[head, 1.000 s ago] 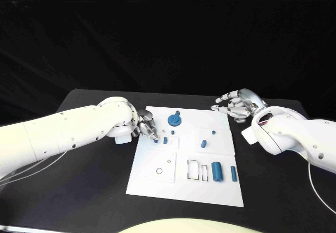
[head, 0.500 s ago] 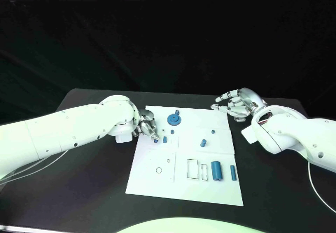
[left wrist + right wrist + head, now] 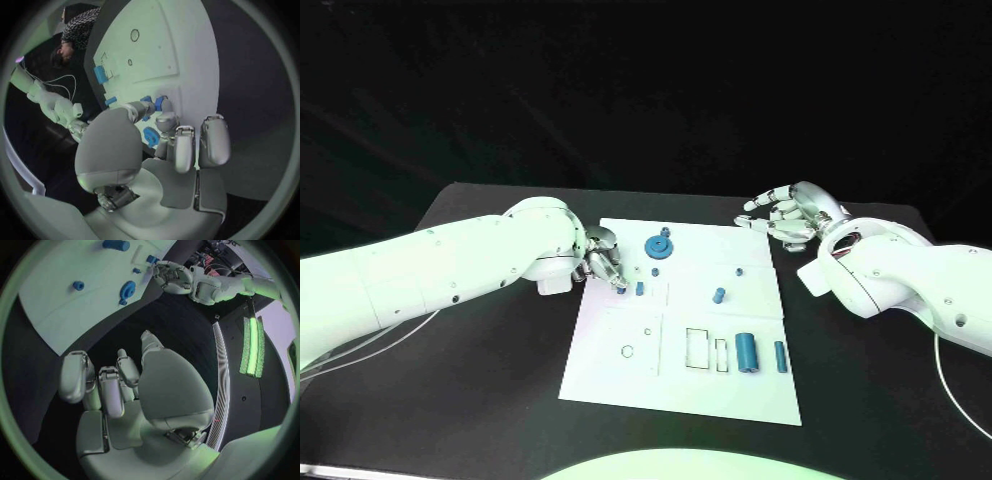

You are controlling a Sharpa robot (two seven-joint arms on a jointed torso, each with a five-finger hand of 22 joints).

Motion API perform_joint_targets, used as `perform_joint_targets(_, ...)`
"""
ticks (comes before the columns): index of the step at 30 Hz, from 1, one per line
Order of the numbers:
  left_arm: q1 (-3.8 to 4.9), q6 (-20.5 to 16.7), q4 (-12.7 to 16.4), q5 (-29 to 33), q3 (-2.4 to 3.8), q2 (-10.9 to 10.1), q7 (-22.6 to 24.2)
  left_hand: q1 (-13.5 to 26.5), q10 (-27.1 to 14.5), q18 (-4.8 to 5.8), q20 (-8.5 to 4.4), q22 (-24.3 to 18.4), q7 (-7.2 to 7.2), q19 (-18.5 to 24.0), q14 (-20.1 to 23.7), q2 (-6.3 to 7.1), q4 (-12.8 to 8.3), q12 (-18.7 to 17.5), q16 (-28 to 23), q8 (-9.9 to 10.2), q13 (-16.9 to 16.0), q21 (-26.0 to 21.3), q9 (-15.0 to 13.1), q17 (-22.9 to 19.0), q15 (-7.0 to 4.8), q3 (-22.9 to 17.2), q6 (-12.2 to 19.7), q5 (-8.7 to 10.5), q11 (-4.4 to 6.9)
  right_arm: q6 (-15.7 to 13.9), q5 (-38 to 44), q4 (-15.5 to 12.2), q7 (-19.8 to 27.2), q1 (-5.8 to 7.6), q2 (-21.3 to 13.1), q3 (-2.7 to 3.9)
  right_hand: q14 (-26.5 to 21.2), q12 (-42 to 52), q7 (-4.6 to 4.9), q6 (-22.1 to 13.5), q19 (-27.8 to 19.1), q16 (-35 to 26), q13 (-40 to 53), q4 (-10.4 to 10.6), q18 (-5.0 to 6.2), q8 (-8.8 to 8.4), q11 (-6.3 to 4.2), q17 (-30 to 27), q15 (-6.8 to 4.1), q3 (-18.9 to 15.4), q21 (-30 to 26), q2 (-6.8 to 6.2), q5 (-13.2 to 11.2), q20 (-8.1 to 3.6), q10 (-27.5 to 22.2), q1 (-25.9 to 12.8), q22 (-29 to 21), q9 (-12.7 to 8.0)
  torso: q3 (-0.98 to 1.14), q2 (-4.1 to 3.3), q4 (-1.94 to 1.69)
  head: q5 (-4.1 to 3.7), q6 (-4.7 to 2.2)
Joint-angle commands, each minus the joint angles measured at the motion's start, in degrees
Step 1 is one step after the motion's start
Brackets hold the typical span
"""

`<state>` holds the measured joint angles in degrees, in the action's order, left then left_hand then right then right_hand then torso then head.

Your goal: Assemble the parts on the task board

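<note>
Lying lengthwise along the task board (image 3: 678,390), the blue cylinder (image 3: 749,351) points away from the robot.

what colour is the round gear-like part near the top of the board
Blue; the gear-like part on the white task board shows best in the head view.

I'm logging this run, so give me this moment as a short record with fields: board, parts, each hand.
board: white task board, flat on the black table
parts: blue gear-like piece at the far side; two blue bars near the right edge
left hand: left hand at the board's left edge, fingertips on a small blue piece
right hand: right hand off the board's far right corner, holding nothing
</note>
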<state>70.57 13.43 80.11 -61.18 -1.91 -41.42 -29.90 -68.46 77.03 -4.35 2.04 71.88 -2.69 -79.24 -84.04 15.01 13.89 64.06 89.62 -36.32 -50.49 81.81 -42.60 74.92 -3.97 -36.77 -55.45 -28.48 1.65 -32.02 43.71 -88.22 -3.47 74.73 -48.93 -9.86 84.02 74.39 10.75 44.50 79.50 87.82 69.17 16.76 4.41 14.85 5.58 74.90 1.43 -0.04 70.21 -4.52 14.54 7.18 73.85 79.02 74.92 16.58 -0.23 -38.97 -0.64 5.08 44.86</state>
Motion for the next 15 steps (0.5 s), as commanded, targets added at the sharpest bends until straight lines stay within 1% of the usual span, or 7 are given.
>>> perform_joint_targets(1,-0.51,0.6,0.0,-0.8,-0.40,0.1,-0.8,0.0,0.5,0.39,-0.05,0.0,-0.07,-0.4,-6.0,-0.47,-12.8,0.3,0.4,0.1,-0.1,0.4,-0.1,15.1,-0.51,-12.6,-0.3,-0.24,-0.03,0.2,0.2,-0.1,0.7,-0.03,0.0,0.01,4.2,-0.2,-0.24,-0.3,-0.2,-0.3,-0.1,-0.1,0.41,0.18,-0.03,7.8,-0.23,0.3,-0.3,0.36,-0.4,-0.08,0.0,0.0,0.1,-0.1,-0.03,-0.01,0.01,0.03,-0.01)
perform_joint_targets(4,-0.51,0.3,0.0,-1.1,-0.40,0.0,-0.9,0.0,0.5,0.41,-0.07,0.1,-0.05,-0.5,-6.0,-0.45,-12.9,0.3,0.4,0.1,-0.1,0.4,-0.1,15.1,-0.53,-12.6,-0.4,-0.39,0.00,0.2,0.2,-0.1,0.7,-0.03,0.0,0.01,4.2,-0.2,-0.24,-0.3,-0.2,-0.3,-0.1,-0.1,0.41,0.18,-0.03,7.8,-0.23,0.3,-0.3,0.36,-0.4,-0.08,0.0,0.0,0.1,-0.1,0.00,0.01,0.02,0.07,-0.05)
perform_joint_targets(15,-0.51,-0.2,-0.1,-1.6,-0.38,-0.3,-1.0,0.1,0.8,0.47,-0.14,0.5,0.03,-0.7,-6.0,-0.34,-13.2,0.4,0.4,0.1,-0.4,0.6,-0.2,15.1,-0.62,-12.8,-0.6,-1.12,0.10,0.2,0.2,-0.1,0.7,-0.03,0.0,0.01,4.2,-0.2,-0.24,-0.3,-0.2,-0.3,-0.1,-0.1,0.41,0.18,-0.03,7.8,-0.23,0.3,-0.3,0.36,-0.4,-0.08,0.0,0.0,0.1,-0.1,0.00,-0.01,0.02,0.06,-0.04)
